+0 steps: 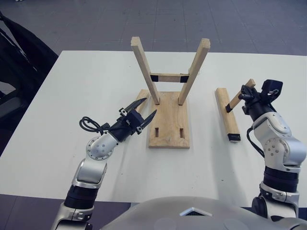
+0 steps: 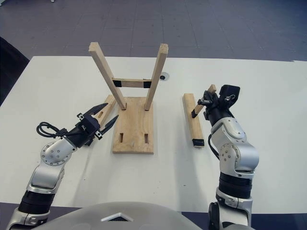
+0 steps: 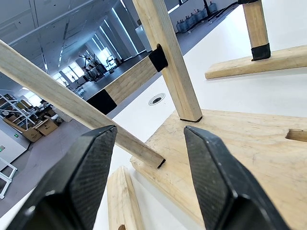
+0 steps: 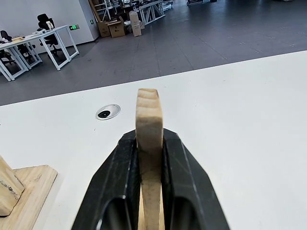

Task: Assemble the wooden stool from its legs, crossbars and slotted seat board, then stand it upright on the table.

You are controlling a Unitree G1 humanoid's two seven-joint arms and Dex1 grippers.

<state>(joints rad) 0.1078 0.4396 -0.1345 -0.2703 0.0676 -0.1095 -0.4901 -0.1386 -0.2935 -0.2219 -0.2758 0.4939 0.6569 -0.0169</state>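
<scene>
This is a large open lab or workshop hall. Past the white table [image 4: 249, 124], grey floor [image 4: 216, 28] runs out to white desks [image 4: 33, 50], an office chair [image 4: 44, 20], cardboard boxes [image 4: 117, 28] and metal frames [image 4: 153, 8]. Strip lights [image 3: 62, 38] line the high ceiling above the table.

Right gripper: I see my black two-fingered right gripper [image 4: 148, 136] clamped tight, a finger on each flank of the bar.
Held piece: a pale square-cut wooden bar [image 4: 148, 108], its sawn end standing out past the fingertips.
Table: a flat white tabletop [image 4: 230, 120], with a round metal grommet [image 4: 108, 112] set in it.
Board: I make out a corner of a light wooden board [image 4: 31, 189] lying flat, apart from the gripper.
Background: grey floor [image 4: 201, 33] and white desks [image 4: 43, 40].
</scene>
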